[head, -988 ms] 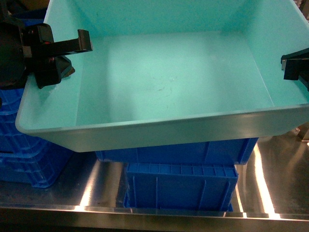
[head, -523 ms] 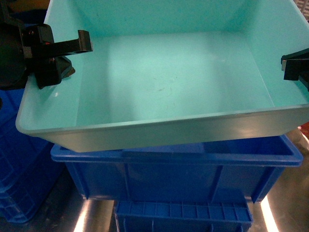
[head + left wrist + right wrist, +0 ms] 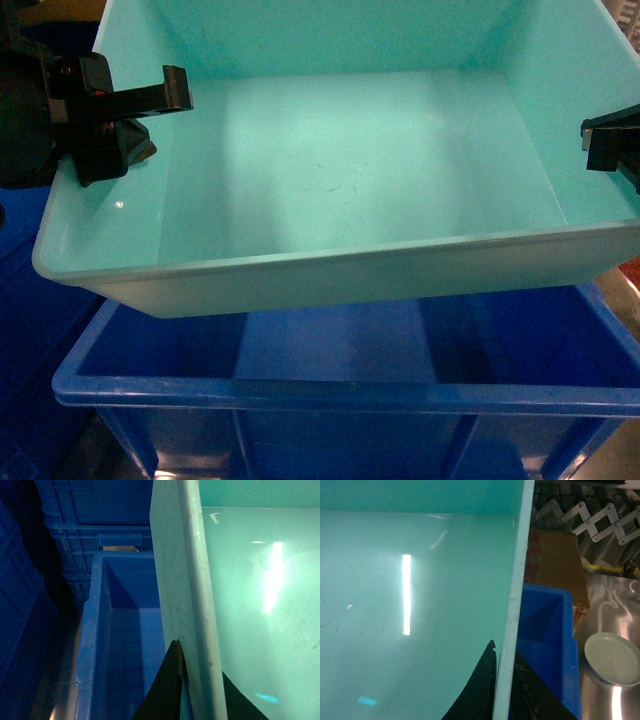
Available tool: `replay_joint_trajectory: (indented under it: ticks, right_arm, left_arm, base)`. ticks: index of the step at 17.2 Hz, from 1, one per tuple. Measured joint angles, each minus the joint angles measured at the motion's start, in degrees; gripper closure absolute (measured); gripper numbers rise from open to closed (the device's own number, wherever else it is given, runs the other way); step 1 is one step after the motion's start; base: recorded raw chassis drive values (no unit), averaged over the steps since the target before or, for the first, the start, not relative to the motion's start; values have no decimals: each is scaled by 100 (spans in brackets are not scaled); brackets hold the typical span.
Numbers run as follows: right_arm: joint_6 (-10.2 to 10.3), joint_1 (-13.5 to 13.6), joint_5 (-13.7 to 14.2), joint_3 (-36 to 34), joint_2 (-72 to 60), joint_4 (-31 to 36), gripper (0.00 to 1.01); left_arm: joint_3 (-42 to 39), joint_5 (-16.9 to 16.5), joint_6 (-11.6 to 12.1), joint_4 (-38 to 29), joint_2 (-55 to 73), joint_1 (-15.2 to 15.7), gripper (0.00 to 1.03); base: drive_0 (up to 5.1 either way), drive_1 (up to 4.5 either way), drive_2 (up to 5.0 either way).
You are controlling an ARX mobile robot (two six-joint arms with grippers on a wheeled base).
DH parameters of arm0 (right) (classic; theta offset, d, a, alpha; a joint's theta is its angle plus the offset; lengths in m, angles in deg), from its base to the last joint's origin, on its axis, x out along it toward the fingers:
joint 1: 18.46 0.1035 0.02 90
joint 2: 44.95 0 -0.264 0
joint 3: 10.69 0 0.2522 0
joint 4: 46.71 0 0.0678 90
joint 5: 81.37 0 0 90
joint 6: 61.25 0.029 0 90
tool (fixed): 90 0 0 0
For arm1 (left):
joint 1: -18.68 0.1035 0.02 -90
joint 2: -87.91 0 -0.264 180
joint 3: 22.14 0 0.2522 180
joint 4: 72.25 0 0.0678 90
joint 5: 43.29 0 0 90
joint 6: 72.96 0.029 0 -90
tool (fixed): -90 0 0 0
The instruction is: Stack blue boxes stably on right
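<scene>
From the head, I hold the turquoise tub (image 3: 340, 190) above the dark blue tub (image 3: 340, 385). My left gripper (image 3: 182, 680) pinches the tub's left wall. My right gripper (image 3: 504, 680) clamps its right wall, a white plate (image 3: 612, 659) nearby.

Dark blue tub (image 3: 330, 395) — mostly hidden; edge-cropped

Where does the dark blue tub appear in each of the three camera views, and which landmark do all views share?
Head: the dark blue tub fills the bottom, below the turquoise tub.
Left wrist: it lies lower left, beside the turquoise tub's wall.
Right wrist: only a strip shows lower right, right of the turquoise wall.
Shared landmark: the turquoise tub's rim, which both grippers clamp.
</scene>
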Motion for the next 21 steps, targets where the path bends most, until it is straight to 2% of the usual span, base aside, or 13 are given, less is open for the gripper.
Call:
replay_joint_trajectory:
  ticks: [4, 14, 19, 21]
  right_arm:
    - [0, 0, 0, -2, 31, -15, 94]
    - [-26, 0, -2, 11, -28, 26, 94]
    - [-20, -92, -66, 103, -619, -181, 94]
    - [-11, -136, -101, 140, -743, -219, 94]
  left_arm:
    - [0, 0, 0, 13, -15, -2, 98]
    - [20, -13, -2, 33, 44, 0, 98]
    - [553, -374, 4, 446, 890, 11, 98]
    - [680, -422, 7, 507, 1058, 4, 98]
  base:
    - [16, 423, -391]
    - [0, 0, 0]
    - [0, 0, 0]
    - [0, 0, 0]
